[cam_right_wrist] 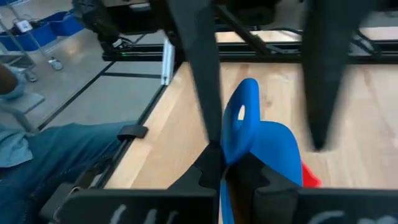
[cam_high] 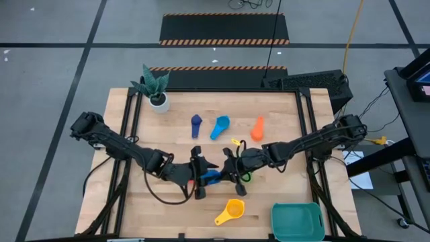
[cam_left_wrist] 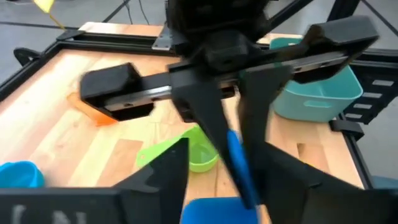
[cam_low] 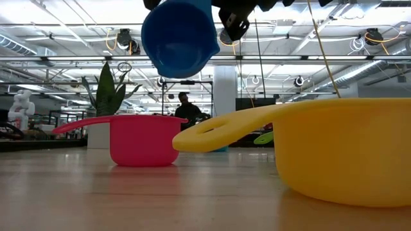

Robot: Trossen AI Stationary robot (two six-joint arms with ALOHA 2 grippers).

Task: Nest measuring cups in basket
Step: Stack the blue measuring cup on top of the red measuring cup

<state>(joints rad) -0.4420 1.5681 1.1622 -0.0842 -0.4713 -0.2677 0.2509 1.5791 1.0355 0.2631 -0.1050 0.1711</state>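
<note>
Though hidden overhead, red cup (cam_low: 142, 140) low.

No readable text, label or number shows anywhere.

On the surface (cam_high: 282, 134), a plant pot (cam_high: 159, 102) stands at the far left corner. Three measuring cups (cam_high: 220, 126) lie in a row across the far middle, well apart from the basket (cam_high: 297, 221), which sits at the near right corner. One cup (cam_high: 230, 212) lies just left of the basket. Between row and basket, the two grippers meet at mid-surface, the left gripper (cam_high: 199, 176) beside the right gripper (cam_high: 233, 173), a cup (cam_low: 178, 35) raised between them above the surface and another cup (cam_low: 142, 139) below.
</note>
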